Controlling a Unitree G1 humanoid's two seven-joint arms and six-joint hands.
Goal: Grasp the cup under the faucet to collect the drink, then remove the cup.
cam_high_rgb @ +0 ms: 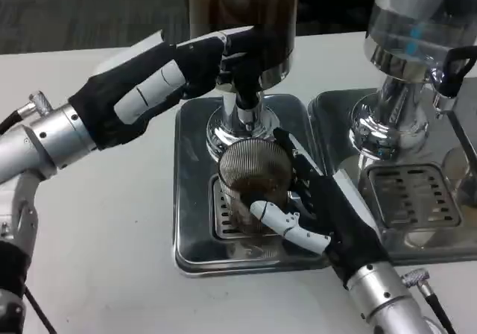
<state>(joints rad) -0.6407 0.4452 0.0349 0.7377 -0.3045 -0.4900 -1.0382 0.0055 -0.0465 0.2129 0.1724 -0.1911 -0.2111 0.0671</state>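
cup (253, 181): ribbed clear glass, brown drink | right hand (313, 207) grips it | left hand (201, 69) presses faucet (242, 88)

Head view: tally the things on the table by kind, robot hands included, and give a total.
Drink dispensers: 2, one dark, one clear
Metal drip trays: 2, left, right
Ribbed glass cup: 1
Robot hands: 2, left robot hand at the faucet, right robot hand around the cup
Total: 7

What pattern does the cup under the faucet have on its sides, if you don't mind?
Fine vertical ribbing on clear glass; the cup holds dark brown liquid, seen in the head view.
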